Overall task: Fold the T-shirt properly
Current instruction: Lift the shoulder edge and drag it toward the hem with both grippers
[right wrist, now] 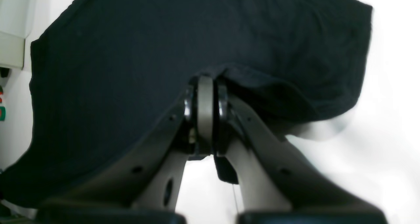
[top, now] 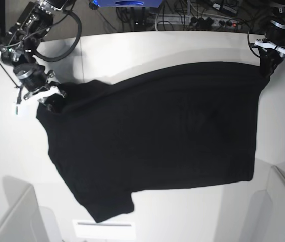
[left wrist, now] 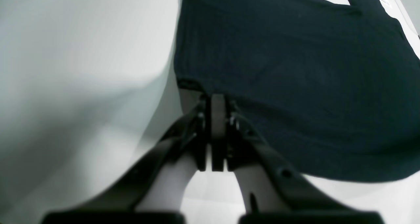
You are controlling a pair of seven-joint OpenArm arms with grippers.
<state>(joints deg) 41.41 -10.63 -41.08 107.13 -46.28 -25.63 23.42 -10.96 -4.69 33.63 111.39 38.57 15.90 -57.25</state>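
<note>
The black T-shirt [top: 157,136] lies spread out, plain side up, on the white table [top: 182,43]. One short sleeve points toward the front edge. My right gripper [top: 51,101] is at the shirt's left end, shut on the fabric edge. In the right wrist view the cloth [right wrist: 164,43] bunches over the closed tips of that gripper [right wrist: 205,81]. My left gripper [top: 264,68] is at the shirt's far right corner. In the left wrist view it [left wrist: 218,97] is shut on the hem of the shirt [left wrist: 295,69].
White box-like dividers stand at the front left [top: 16,217] and front right [top: 283,201] corners. A white slip [top: 104,229] lies by the front edge below the sleeve. Cables and a blue object [top: 127,3] sit behind the table.
</note>
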